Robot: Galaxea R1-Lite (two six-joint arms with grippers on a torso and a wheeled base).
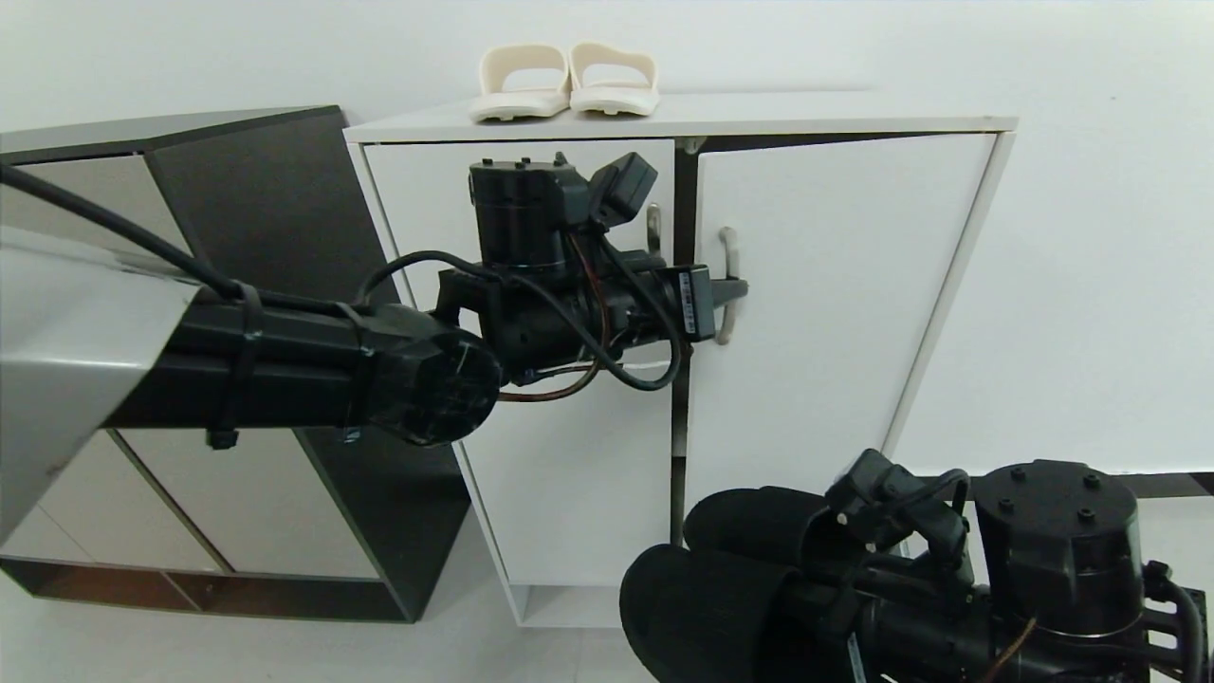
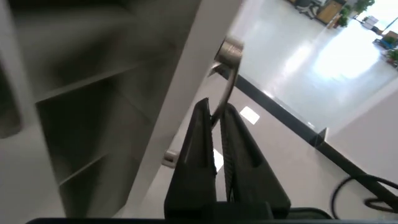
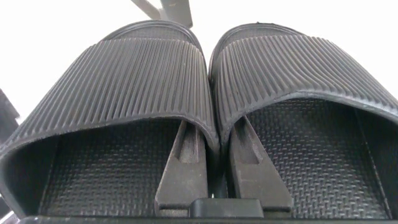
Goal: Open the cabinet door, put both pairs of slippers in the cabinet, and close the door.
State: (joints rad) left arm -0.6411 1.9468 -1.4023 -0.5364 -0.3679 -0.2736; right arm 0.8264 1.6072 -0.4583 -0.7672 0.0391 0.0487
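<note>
Left gripper (image 2: 215,117) grips the cabinet door handle (image 2: 229,79), while right gripper (image 3: 212,129) pinches the black slippers (image 3: 146,81) together.

Head view: bright, even, diffuse light. The white cabinet (image 1: 835,285) nearly merges with the wall (image 1: 1091,285), with a soft shadow under its top edge.
Left wrist view: frame soft and smeared. The handle (image 2: 227,81) pinched in the left gripper (image 2: 216,115) glints. Shelves (image 2: 81,124) beside the gripper are dim, and the floor (image 2: 311,68) beyond it carries white glare patches.
Right wrist view: black slippers (image 3: 143,81) clamped in the right gripper (image 3: 213,127), ribbing crisp. Background beyond is blown out white.
</note>
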